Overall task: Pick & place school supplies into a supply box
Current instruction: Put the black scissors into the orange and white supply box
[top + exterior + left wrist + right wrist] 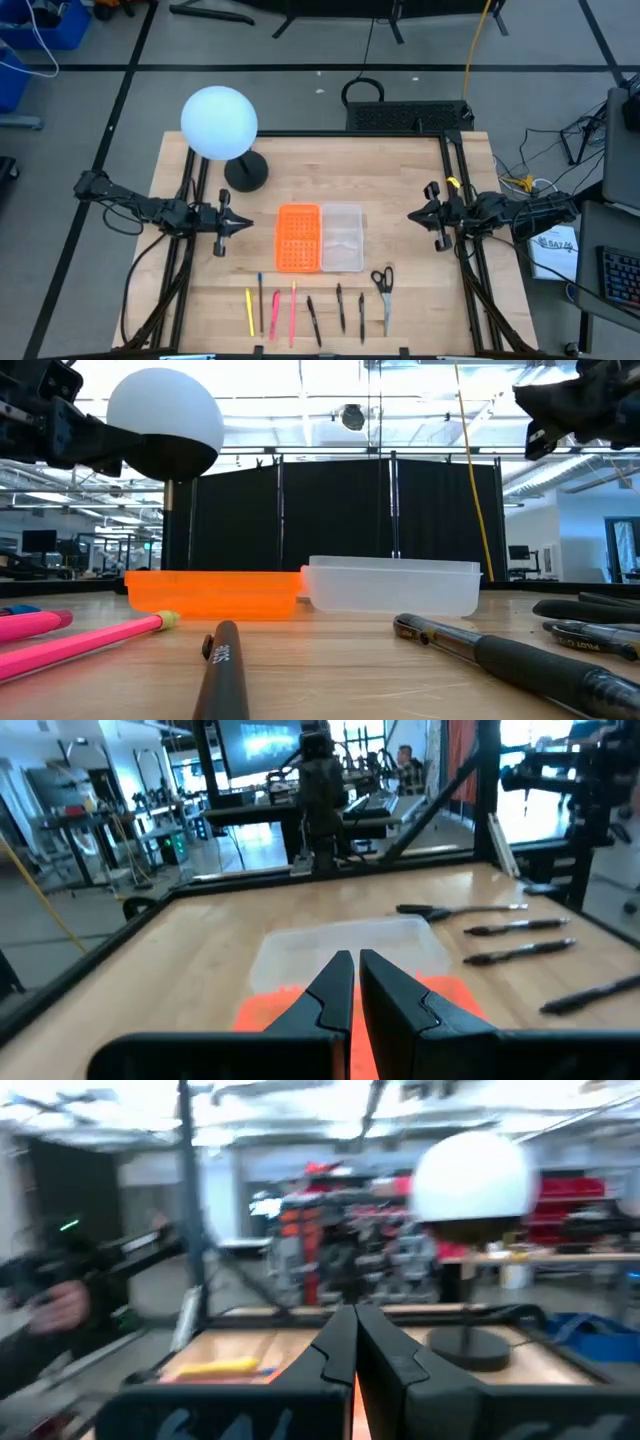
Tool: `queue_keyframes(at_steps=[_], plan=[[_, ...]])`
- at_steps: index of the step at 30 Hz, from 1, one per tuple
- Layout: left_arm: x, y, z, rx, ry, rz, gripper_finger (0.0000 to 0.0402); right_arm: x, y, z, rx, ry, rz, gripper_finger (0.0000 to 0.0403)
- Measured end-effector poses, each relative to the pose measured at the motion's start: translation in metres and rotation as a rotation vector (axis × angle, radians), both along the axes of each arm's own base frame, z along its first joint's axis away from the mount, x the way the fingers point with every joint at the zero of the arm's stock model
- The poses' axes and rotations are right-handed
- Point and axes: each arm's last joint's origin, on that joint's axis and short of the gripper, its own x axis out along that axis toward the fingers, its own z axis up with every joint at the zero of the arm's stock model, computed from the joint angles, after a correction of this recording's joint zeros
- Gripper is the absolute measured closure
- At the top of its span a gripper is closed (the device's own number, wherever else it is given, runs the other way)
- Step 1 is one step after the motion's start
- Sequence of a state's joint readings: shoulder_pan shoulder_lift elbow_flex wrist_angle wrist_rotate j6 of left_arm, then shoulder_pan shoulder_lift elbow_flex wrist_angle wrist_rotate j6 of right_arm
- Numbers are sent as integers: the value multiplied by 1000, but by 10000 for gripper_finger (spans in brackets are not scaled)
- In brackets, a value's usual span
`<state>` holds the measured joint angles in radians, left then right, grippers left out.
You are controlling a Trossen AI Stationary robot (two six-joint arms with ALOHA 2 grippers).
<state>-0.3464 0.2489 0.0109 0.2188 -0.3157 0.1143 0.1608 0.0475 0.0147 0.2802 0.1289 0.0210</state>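
Note:
The supply box lies open at mid-table, its orange perforated half (298, 238) beside its clear half (342, 237). The school supplies lie in a row along the near edge: a yellow pen (249, 311), pink pens (293, 310), black pens (340, 306) and black-handled scissors (383, 285). My left gripper (240, 224) hovers left of the box, pointing level at it, its fingers (340, 982) shut with nothing between them. My right gripper (415, 215) hovers right of the box, facing it, also shut and empty.
A white globe lamp (218, 122) on a dark round base (246, 172) stands at the far left of the table. Black frame rails (462, 240) run along both table sides. Bare wood lies between each gripper and the box.

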Motion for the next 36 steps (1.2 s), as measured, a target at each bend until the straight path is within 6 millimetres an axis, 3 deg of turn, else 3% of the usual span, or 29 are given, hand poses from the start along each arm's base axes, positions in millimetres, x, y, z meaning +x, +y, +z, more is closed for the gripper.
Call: queue_keyframes(at_steps=[11, 17, 20, 25, 31, 36], plan=[[0, 0, 9, 34, -92, 2, 371, 2, -1, -3, 20, 40, -23, 403], [0, 1, 10, 174, -102, 26, 371, 5, -3, 0, 129, 21, -93, 403], [0, 1, 10, 173, -96, 52, 371, 12, 0, -8, 101, 140, -99, 403], [0, 3, 9, 144, -90, 107, 371, 34, 12, 44, 103, 226, -112, 403], [0, 4, 10, 105, -90, 129, 371, 76, 42, 97, 209, 663, -194, 403], [0, 4, 7, 126, -63, 133, 371, 110, 74, 119, 411, 1027, -311, 403]])
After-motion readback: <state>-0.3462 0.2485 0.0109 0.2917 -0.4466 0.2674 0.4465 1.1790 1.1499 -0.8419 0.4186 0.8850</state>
